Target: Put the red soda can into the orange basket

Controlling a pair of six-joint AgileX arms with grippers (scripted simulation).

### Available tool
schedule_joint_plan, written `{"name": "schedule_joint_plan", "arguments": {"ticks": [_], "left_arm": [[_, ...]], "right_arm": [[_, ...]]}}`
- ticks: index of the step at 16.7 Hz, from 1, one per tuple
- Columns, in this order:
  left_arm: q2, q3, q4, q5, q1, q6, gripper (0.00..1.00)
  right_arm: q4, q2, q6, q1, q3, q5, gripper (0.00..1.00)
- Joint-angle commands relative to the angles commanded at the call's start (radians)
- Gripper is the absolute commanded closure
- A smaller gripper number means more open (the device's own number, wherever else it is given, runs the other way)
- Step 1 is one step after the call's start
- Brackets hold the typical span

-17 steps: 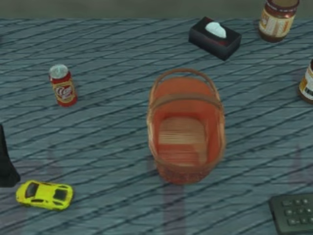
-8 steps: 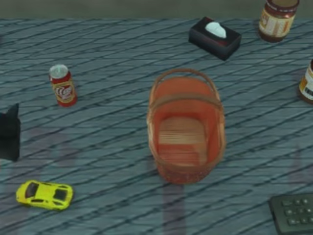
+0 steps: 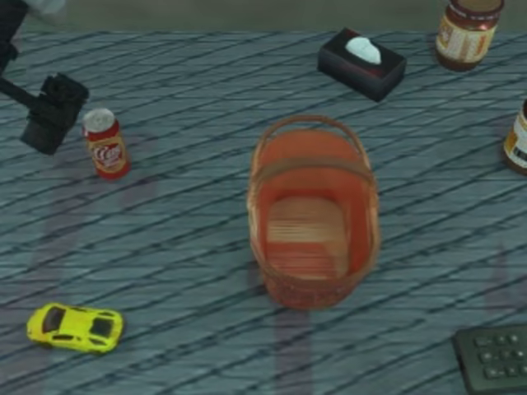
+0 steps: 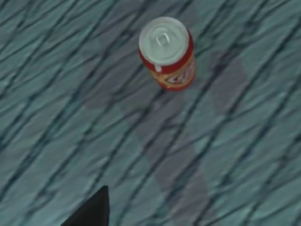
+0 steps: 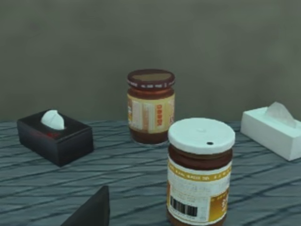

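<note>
The red soda can stands upright on the left side of the table, silver top up; the left wrist view looks down on the red soda can from above. My left gripper hangs just left of the can, a little above it and not touching, open and empty; one dark fingertip shows in its wrist view. The orange basket sits at the table's middle, handle arched across it, nothing inside. My right gripper is outside the top view; its fingertip shows, with nothing held.
A yellow toy car lies at the front left. A black tissue box and a brown-lidded jar stand at the back right, another jar at the right edge, a dark keypad at the front right. A white tissue box lies beyond.
My left gripper has moved from the left edge near the toy car toward the far side and now hangs beside the can. Nothing else moved.
</note>
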Motion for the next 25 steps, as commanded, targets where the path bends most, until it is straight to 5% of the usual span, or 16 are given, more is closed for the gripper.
{"name": "schedule_joint_plan", "arguments": {"ticks": [12,20,25], "left_arm": [[0.971,0.896,-0.454,-0.046,0.005,0.248,0.0],[1.013,0.933,-0.465,-0.049,0.003,0.258,0.0],[1.011,0.786,-0.319,-0.05,0.007,0.259,0.0]], "right_arm": [[0.0,0.0,0.0,0.0,0.0,0.0,0.0],[0.0,0.0,0.0,0.0,0.0,0.0,0.0],[0.0,0.0,0.0,0.0,0.0,0.0,0.0]]}}
